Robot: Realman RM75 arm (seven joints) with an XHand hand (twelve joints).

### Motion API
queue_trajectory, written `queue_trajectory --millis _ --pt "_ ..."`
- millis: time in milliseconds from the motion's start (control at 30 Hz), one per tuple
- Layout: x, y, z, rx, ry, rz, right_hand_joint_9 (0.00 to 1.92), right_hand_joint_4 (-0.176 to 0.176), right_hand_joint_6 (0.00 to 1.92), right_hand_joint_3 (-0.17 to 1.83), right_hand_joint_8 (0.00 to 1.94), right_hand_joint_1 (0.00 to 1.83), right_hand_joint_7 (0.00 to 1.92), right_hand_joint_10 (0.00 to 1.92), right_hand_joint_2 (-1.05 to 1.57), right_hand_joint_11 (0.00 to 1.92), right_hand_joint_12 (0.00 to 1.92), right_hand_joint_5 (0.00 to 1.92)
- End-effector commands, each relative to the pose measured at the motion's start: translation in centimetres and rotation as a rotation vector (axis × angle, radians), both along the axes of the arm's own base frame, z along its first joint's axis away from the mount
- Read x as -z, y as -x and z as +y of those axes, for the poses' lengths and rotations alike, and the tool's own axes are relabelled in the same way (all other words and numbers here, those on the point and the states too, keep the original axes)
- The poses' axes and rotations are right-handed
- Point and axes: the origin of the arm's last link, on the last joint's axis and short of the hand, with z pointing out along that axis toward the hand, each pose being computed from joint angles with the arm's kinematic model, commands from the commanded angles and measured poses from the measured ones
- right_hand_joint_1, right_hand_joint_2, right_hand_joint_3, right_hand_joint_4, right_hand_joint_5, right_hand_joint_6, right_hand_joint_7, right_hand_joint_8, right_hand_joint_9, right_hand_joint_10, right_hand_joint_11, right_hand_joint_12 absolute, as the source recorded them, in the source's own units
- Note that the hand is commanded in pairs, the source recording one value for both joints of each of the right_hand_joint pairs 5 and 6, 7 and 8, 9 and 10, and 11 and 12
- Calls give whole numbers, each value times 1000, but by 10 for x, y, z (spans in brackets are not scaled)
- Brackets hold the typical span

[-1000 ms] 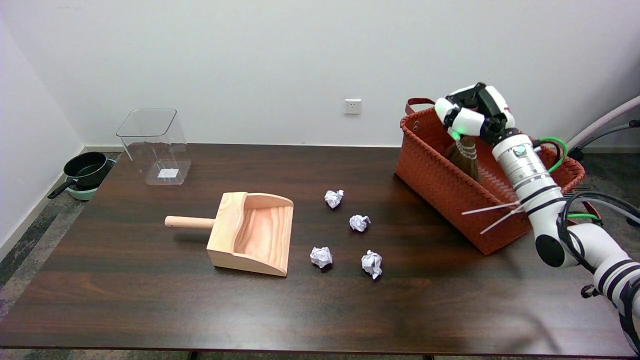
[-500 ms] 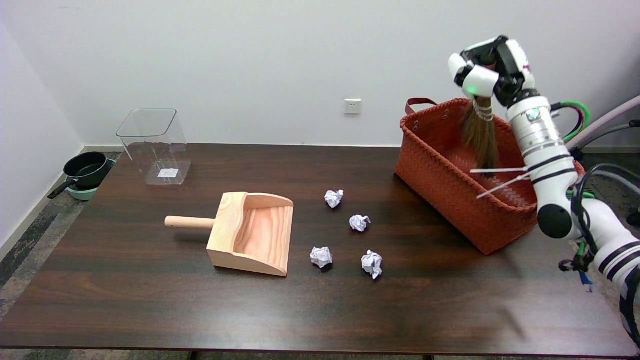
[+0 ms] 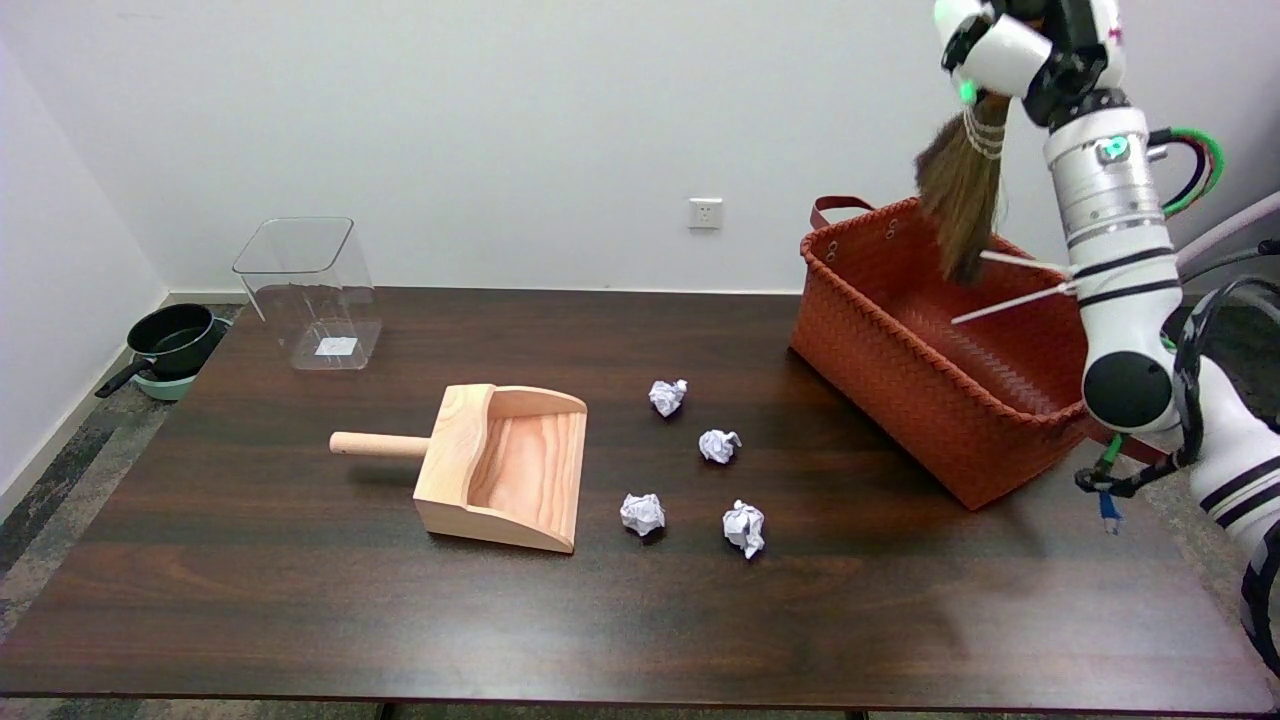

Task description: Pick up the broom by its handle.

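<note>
holding the broom (image 3: 962,190) by its handle, my right hand (image 3: 1030,45) is wrapped around the top, bristles hanging straight below it over the woven basket (image 3: 920,380). i'd keep the grip firm and lift the bristle tips above the rim before swinging out over the bench (image 3: 300,620).

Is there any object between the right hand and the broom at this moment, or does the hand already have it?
Nothing visible stands between them. The right hand already grips the broom at its top end, and the bristles hang down above the orange basket, apart from its floor. The handle itself is hidden inside the hand.
</note>
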Motion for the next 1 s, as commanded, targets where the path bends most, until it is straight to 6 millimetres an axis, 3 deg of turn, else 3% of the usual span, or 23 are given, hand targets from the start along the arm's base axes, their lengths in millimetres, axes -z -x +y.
queue_trajectory --millis 33,233,367,633,800,1000 --pt "49 -68 22 -223 -190 -150 1920 0 1920 1185 1920 1014 1920 1920 1141 1818 1818 1920" --pt "83 -61 46 -287 -248 -140 1920 0 1920 1161 1920 979 1920 1920 1247 1829 1829 1920" --pt "105 -34 44 -271 -298 -235 1920 0 1920 1157 1920 955 1920 1920 1326 1817 1817 1920" --pt "135 -5 37 -164 -383 -268 1920 0 1920 1165 1920 947 1920 1920 1356 1837 1837 1920" --pt "140 23 30 -88 -372 -304 1920 0 1920 1193 1920 916 1920 1920 1374 1871 1871 1920" --pt "146 42 28 -86 -329 -265 1920 0 1920 1198 1920 914 1920 1920 1380 1887 1887 1920"
